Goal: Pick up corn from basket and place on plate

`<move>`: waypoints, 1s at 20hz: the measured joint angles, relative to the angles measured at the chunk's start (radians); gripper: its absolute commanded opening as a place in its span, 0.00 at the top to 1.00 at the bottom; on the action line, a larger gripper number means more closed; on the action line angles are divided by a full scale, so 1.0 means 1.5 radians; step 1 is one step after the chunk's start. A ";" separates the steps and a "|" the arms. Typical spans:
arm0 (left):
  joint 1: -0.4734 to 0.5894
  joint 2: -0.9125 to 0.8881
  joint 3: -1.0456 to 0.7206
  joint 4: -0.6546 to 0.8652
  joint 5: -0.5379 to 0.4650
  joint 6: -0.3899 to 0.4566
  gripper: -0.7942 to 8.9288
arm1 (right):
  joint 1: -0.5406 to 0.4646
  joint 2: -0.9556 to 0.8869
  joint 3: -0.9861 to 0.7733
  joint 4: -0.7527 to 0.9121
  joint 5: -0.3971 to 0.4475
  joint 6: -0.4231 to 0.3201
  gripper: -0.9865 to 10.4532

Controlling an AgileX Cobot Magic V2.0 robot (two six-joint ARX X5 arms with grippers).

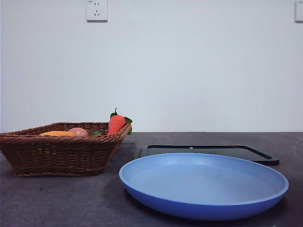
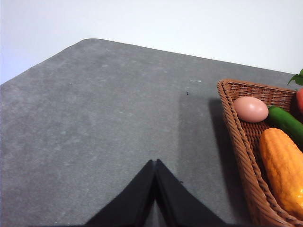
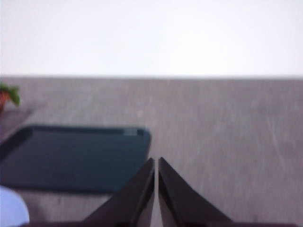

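The brown wicker basket (image 1: 61,153) stands at the left of the table. Inside it lies the yellow-orange corn (image 1: 57,134), beside a pinkish egg (image 1: 79,132) and a red carrot (image 1: 115,124). In the left wrist view the corn (image 2: 285,168) lies along the basket (image 2: 239,137) wall, with the egg (image 2: 251,109) and a green vegetable (image 2: 287,123) beyond it. The blue plate (image 1: 203,184) sits empty at the front right. My left gripper (image 2: 155,163) is shut over bare table, off to the side of the basket. My right gripper (image 3: 155,161) is shut near the black tray.
A flat black tray (image 1: 213,152) lies behind the plate; the right wrist view shows the tray (image 3: 71,158) and a sliver of the plate (image 3: 12,210). A white wall with an outlet (image 1: 97,10) stands behind the table.
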 measured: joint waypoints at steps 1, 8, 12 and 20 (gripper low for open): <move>0.000 0.000 0.000 0.000 0.000 -0.003 0.91 | 0.000 0.000 0.000 0.020 0.000 0.000 0.91; 0.000 0.000 0.000 0.000 0.000 -0.071 0.91 | 0.000 0.000 0.000 0.139 0.001 0.024 0.91; 0.000 0.000 0.000 0.000 0.000 -0.113 0.91 | 0.000 0.000 0.000 0.122 0.038 0.087 0.91; 0.000 0.000 0.015 -0.011 0.037 -0.163 0.91 | 0.000 0.000 0.000 0.120 0.028 0.170 0.91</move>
